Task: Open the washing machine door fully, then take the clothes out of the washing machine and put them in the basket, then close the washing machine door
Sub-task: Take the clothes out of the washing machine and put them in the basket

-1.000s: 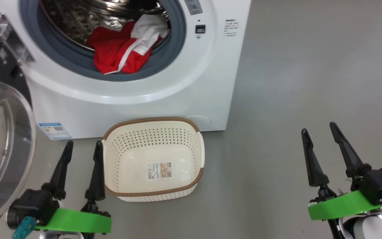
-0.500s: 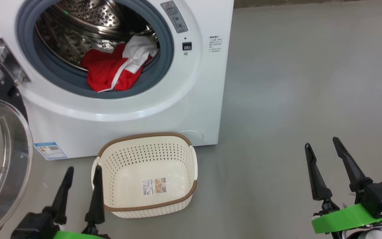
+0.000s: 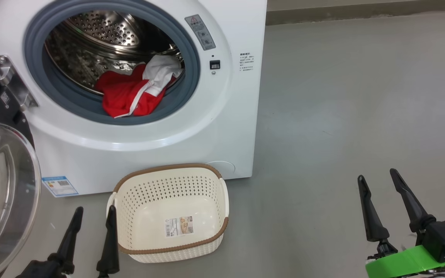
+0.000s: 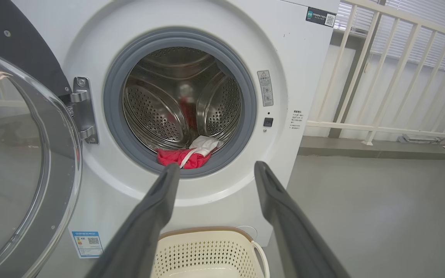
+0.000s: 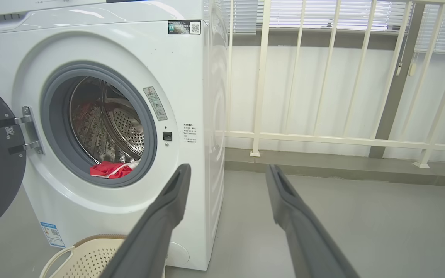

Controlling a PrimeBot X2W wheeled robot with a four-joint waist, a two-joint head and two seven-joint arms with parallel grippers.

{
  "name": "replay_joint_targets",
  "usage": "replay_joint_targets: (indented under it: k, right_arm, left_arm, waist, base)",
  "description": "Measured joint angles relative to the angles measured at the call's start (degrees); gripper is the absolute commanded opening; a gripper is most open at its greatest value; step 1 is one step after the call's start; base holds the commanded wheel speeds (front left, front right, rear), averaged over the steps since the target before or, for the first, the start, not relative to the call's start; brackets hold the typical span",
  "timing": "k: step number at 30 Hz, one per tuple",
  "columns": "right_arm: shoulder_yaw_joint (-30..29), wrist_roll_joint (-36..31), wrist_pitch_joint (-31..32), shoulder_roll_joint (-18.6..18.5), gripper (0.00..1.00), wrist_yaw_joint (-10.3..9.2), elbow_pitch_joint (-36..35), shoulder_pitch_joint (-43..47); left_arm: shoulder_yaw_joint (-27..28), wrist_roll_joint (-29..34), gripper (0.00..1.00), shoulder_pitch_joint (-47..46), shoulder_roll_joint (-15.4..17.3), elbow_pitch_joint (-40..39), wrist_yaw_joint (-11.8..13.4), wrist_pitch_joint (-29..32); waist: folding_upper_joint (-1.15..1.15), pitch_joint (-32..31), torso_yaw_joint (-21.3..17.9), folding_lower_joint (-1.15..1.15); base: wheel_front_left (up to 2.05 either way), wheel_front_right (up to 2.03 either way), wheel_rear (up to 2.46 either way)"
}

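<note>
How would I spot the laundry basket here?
Find the big white washing machine. On the grey floor just before it sits the basket. It is cream plastic dotted with holes, brown-rimmed, with a paper label inside.

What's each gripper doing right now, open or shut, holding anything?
Left gripper: open, holding nothing.
Right gripper: open, holding nothing.
</note>
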Motion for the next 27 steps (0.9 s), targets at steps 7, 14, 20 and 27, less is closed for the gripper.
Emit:
replay_joint_targets:
  k: [7,14,20,27]
  right_arm:
    - [-0.2,0.1,0.0,0.1,1.0,0.0,0.0,1.0]
    - [-0.2,0.1,0.0,0.2,1.0,0.0,0.0,1.0]
    - [-0.1,0.1,0.0,0.3,1.0,0.0,0.0,1.0]
    - [0.0,0.5,0.0,0.3,1.0,0.0,0.0,1.0]
  left_arm:
    - [-0.3,0.3,1.0,0.0,0.0,0.3,0.1,0.0]
    - [-0.7,1.7,1.0,0.0,0.4,0.5,1.2,0.2]
    - [-1.0,1.7,1.0,0.5,0.9,0.5,1.2,0.4]
    - [-1.6,1.1,1.0,1.0,1.0,-0.3,1.1,0.4]
  waist:
    - [0.0,-0.5,0.2,0.0]
    - [0.0,-0.7,0.4,0.0]
    - [0.0,-1.0,0.5,0.0]
    - [0.0,-1.0,0.7,0.0]
  base:
    - [0.0,0.0,0.0]
    - [0.31,-0.32,0.0]
    - [1.19,-1.19,0.0]
    - [1.69,-1.68,0.0]
